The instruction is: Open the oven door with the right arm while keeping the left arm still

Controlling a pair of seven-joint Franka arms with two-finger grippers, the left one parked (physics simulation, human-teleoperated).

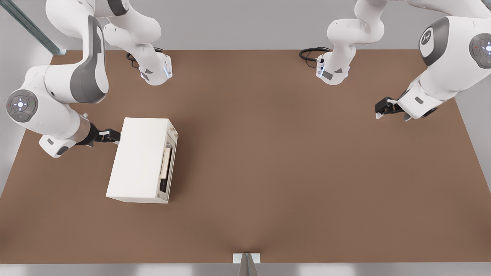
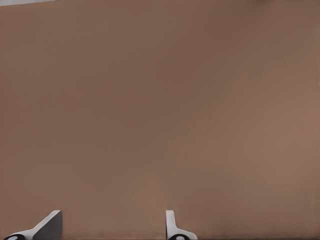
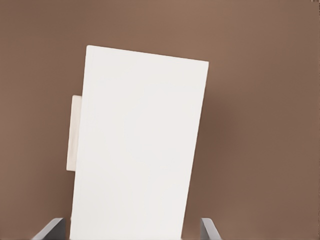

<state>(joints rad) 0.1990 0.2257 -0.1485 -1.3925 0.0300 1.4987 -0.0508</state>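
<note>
The oven (image 1: 140, 159) sits on the brown tabletop (image 1: 287, 161), at the front view's left. Its door (image 1: 168, 165) looks shut, though it is hard to see. The hand (image 1: 111, 135) hangs open above the oven's back edge.

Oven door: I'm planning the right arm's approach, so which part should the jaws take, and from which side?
Take the pale bar handle on the oven door, which faces the front view's right. The bar stands off the panel, so the jaws can close across its narrow width, probably best from above. The open gripper sits at the oven body's opposite side and would have to cross over first.
</note>
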